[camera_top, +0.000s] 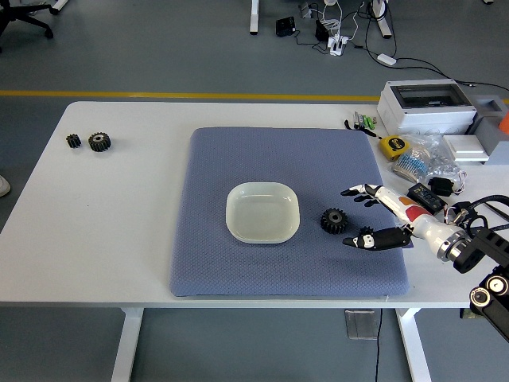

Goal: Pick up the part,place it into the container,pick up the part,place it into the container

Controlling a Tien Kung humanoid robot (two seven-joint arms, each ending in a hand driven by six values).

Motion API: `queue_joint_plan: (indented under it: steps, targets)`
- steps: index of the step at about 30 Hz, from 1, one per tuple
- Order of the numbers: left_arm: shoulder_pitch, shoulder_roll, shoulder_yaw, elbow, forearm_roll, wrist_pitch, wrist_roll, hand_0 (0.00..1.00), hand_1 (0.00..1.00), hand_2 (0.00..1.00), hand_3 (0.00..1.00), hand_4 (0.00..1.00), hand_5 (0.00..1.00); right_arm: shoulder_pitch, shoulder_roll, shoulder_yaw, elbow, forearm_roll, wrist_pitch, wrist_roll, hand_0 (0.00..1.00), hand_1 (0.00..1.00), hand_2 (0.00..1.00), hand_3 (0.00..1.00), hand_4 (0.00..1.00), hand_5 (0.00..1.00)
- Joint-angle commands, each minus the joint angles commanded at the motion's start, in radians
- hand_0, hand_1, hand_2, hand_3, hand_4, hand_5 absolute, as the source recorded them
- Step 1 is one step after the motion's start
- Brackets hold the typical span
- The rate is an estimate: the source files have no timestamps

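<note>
A black gear (333, 220) lies flat on the blue mat (238, 159), just right of the shallow white square container (263, 212), which holds nothing. My right hand (351, 216) reaches in from the right edge, open. Its white fingers (364, 192) stretch out behind the gear and its black thumb (374, 239) lies in front of it, neither touching it. A smaller dark gear-like piece (366, 232) sits right against the thumb; whether it is held is unclear. The left arm is out of view.
Two more black gears, one small (73, 141) and one larger (99, 142), lie on the bare table at the far left. At the back right stand a white box (425, 106), a yellow tape measure (390, 146) and bagged parts (421, 159).
</note>
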Motion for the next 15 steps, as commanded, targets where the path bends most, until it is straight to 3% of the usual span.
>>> queue_joint_plan:
  steps: [4, 5, 8, 10, 11, 15]
  targets:
    - [-0.001, 0.000, 0.000, 0.000, -0.002, 0.001, -0.001, 0.690, 0.676, 0.684, 0.572, 0.623, 0.548, 0.012, 0.002, -0.016, -0.020, -0.111, -0.009, -0.004, 0.657, 0.705, 0.751, 0.722, 0.998, 0.220]
    - [-0.001, 0.000, 0.000, 0.000, -0.003, 0.001, -0.001, 0.689, 0.676, 0.686, 0.571, 0.624, 0.550, 0.015, 0.003, -0.019, -0.027, -0.150, -0.010, -0.005, 0.579, 0.655, 0.704, 0.614, 0.977, 0.200]
    - [-0.002, 0.000, -0.003, 0.000, 0.000, 0.002, -0.001, 0.689, 0.676, 0.686, 0.571, 0.624, 0.550, 0.017, 0.004, -0.022, -0.048, -0.269, -0.013, -0.010, 0.579, 0.655, 0.704, 0.614, 0.977, 0.200]
    - [-0.001, 0.000, -0.003, 0.000, -0.003, 0.002, -0.002, 0.689, 0.676, 0.686, 0.571, 0.624, 0.550, 0.015, 0.004, -0.023, -0.058, -0.291, -0.020, -0.011, 0.579, 0.655, 0.704, 0.614, 0.977, 0.200]
    - [0.000, 0.000, -0.003, 0.000, -0.004, 0.003, -0.002, 0.689, 0.675, 0.684, 0.572, 0.624, 0.549, 0.014, 0.004, -0.024, -0.064, -0.290, -0.026, -0.013, 0.522, 0.613, 0.663, 0.544, 0.904, 0.177]
    - [0.003, -0.001, -0.007, 0.000, -0.001, 0.003, -0.001, 0.689, 0.675, 0.684, 0.572, 0.624, 0.549, 0.010, 0.007, -0.024, -0.079, -0.283, -0.041, -0.020, 0.522, 0.613, 0.663, 0.544, 0.904, 0.177]
